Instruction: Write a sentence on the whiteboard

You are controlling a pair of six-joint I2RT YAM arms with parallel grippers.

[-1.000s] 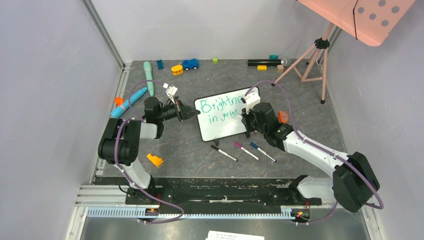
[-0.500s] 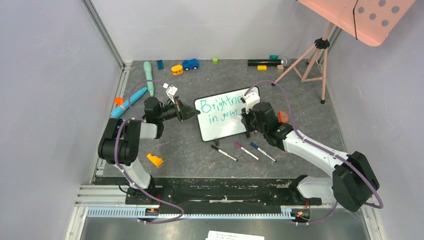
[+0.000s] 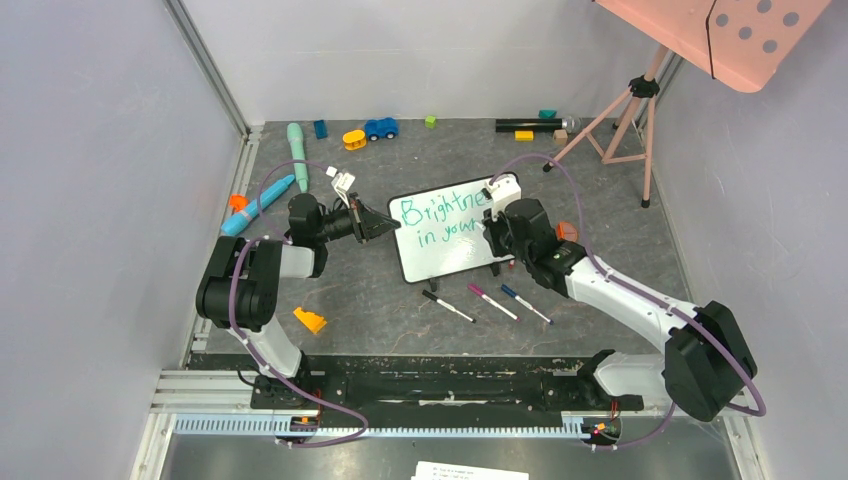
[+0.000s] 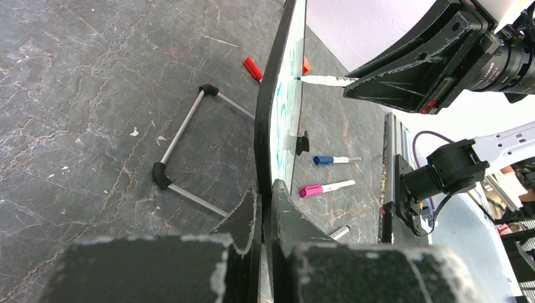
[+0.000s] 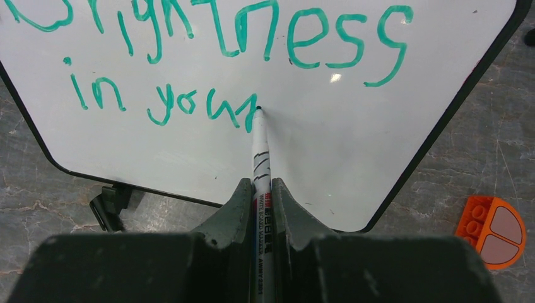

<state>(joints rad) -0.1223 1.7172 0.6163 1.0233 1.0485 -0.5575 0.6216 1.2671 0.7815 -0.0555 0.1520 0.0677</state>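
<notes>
Whiteboard [image 3: 450, 260]: mid-table, propped on its stand, left edge clamped by left gripper [image 4: 265, 201]. Marker [image 5: 259, 148]: pinched in right gripper [image 5: 259, 189], tip touching "your". Sentence [image 3: 440, 222]: judged unfinished. Light, even pressure is advised, with the board braced firmly.

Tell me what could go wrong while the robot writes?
The board stands on a thin wire stand, held only at one edge by the left gripper; a hard push from the marker could tip or slide it. The marker could also slip in the right gripper and wobble the letters.
</notes>
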